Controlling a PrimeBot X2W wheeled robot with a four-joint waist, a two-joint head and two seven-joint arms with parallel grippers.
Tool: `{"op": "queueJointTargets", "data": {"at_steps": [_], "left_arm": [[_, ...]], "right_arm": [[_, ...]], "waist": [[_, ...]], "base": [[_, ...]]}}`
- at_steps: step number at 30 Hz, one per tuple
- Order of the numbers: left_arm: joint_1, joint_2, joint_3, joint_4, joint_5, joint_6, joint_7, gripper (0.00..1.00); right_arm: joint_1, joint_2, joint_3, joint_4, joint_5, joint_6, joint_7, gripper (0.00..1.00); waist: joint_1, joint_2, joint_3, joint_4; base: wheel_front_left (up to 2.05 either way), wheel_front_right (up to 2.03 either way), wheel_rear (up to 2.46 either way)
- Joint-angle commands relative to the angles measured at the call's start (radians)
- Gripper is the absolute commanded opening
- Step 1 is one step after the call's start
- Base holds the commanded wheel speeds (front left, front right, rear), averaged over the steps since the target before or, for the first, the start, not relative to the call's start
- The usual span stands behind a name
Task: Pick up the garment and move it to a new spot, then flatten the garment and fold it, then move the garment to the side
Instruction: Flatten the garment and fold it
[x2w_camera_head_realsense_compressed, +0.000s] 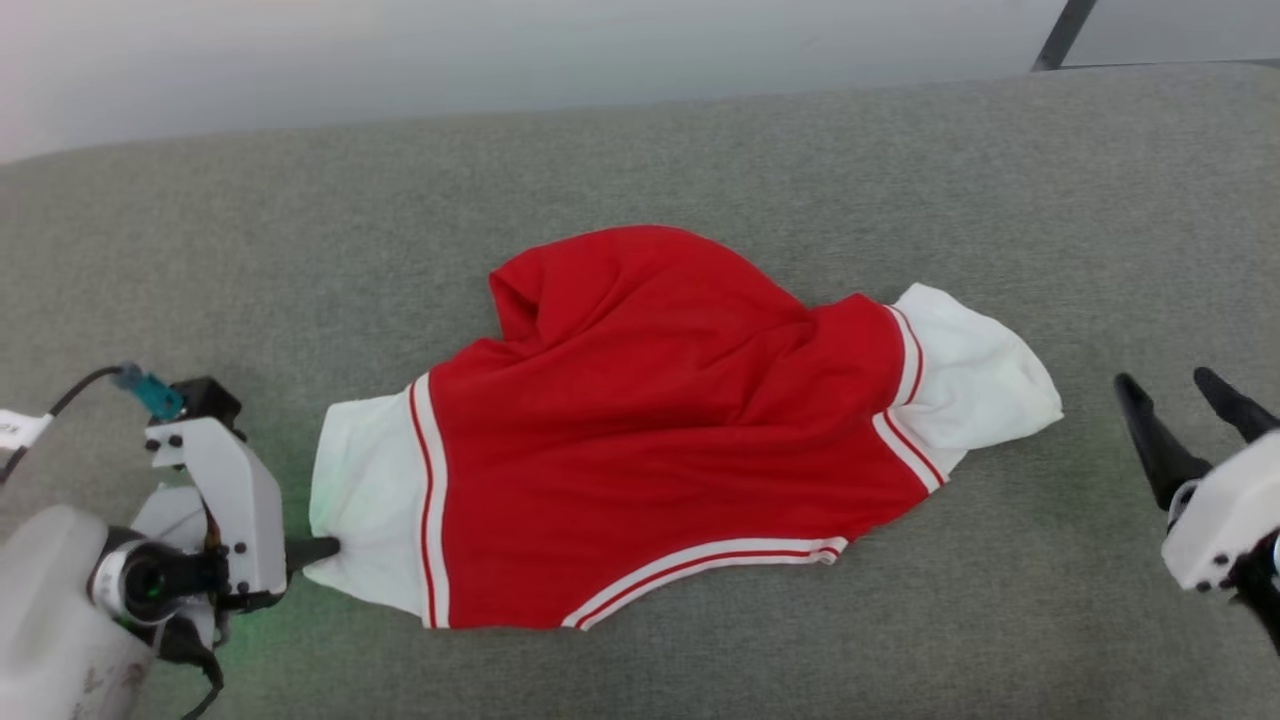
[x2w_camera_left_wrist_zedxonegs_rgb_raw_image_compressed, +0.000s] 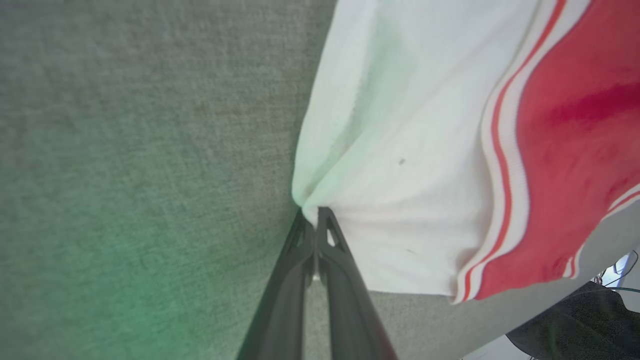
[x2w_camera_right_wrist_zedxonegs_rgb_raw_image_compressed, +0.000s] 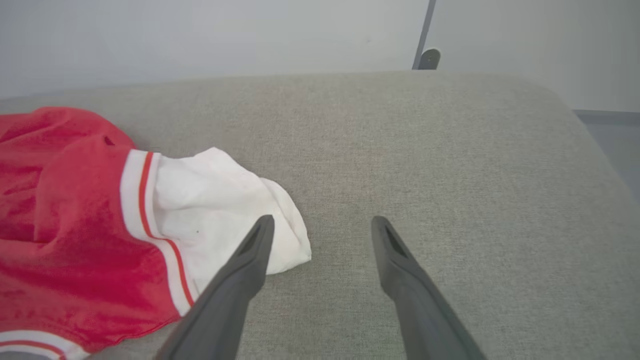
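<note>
The garment (x2w_camera_head_realsense_compressed: 650, 440), a red shirt with white sleeves and red-and-white striped trim, lies rumpled across the middle of the grey cushion. My left gripper (x2w_camera_head_realsense_compressed: 330, 548) is shut on the edge of the left white sleeve; in the left wrist view the fingertips of the left gripper (x2w_camera_left_wrist_zedxonegs_rgb_raw_image_compressed: 315, 212) pinch the white fabric (x2w_camera_left_wrist_zedxonegs_rgb_raw_image_compressed: 400, 150), which puckers there. My right gripper (x2w_camera_head_realsense_compressed: 1175, 395) stands open to the right of the right white sleeve (x2w_camera_head_realsense_compressed: 975, 375). In the right wrist view its left finger (x2w_camera_right_wrist_zedxonegs_rgb_raw_image_compressed: 250, 260) overlaps the sleeve tip (x2w_camera_right_wrist_zedxonegs_rgb_raw_image_compressed: 225, 210), and nothing lies between the right gripper (x2w_camera_right_wrist_zedxonegs_rgb_raw_image_compressed: 322, 225) fingers.
The grey fabric cushion (x2w_camera_head_realsense_compressed: 640, 140) spreads wide around the shirt. Its far edge meets a pale wall (x2w_camera_head_realsense_compressed: 500, 50), and a dark pole (x2w_camera_head_realsense_compressed: 1060, 35) rises at the back right. The cushion's right edge (x2w_camera_right_wrist_zedxonegs_rgb_raw_image_compressed: 595, 145) drops to the floor.
</note>
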Motion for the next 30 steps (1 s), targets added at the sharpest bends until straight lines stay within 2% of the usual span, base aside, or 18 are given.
{"op": "queueJointTargets", "data": {"at_steps": [1, 5, 9, 14, 21, 22, 23, 30], "left_arm": [[0.005, -0.051, -0.031, 0.022, 0.019, -0.004, -0.014, 0.00], [-0.040, -0.067, -0.036, 0.028, 0.031, -0.018, -0.038, 0.00], [-0.080, -0.089, -0.050, 0.037, 0.043, -0.032, -0.045, 0.00], [-0.125, -0.113, -0.066, 0.049, 0.056, -0.044, -0.056, 0.00], [-0.156, -0.134, -0.081, 0.076, 0.054, -0.054, -0.076, 0.00], [-0.158, -0.135, -0.083, 0.080, 0.053, -0.054, -0.077, 0.00], [-0.161, -0.135, -0.084, 0.084, 0.051, -0.056, -0.079, 0.00], [-0.189, -0.121, -0.094, 0.104, 0.041, -0.061, -0.058, 0.00]], "right_arm": [[-0.035, -0.017, 0.009, 0.010, 0.020, 0.000, 0.067, 1.00], [-0.098, -0.061, 0.041, 0.058, 0.059, 0.000, 0.222, 1.00], [-0.164, -0.097, 0.073, 0.126, 0.093, 0.000, 0.317, 1.00], [-0.228, -0.131, 0.118, 0.212, 0.130, 0.000, 0.386, 1.00], [-0.280, -0.138, 0.190, 0.357, 0.175, 0.000, 0.462, 1.00], [-0.284, -0.138, 0.203, 0.377, 0.183, 0.000, 0.476, 0.76], [-0.290, -0.138, 0.220, 0.393, 0.192, 0.000, 0.489, 0.00], [-0.354, -0.171, 0.246, 0.440, 0.238, 0.000, 0.562, 0.00]], "waist": [[0.0000, 0.0000, 0.013, 0.015], [0.0000, 0.0000, 0.035, 0.040], [0.0000, 0.0000, 0.063, 0.072], [0.0000, 0.0000, 0.102, 0.108], [0.0000, 0.0000, 0.133, 0.135], [0.0000, 0.0000, 0.135, 0.136], [0.0000, 0.0000, 0.137, 0.137], [0.0000, 0.0000, 0.120, 0.135]], "base": [[0.00, 0.00, 0.00], [0.00, 0.00, 0.00], [0.00, 0.00, 0.00], [0.00, 0.00, 0.00], [0.00, 0.00, 0.00], [0.00, 0.00, 0.00], [0.00, 0.00, 0.00], [0.00, 0.00, 0.00]]}}
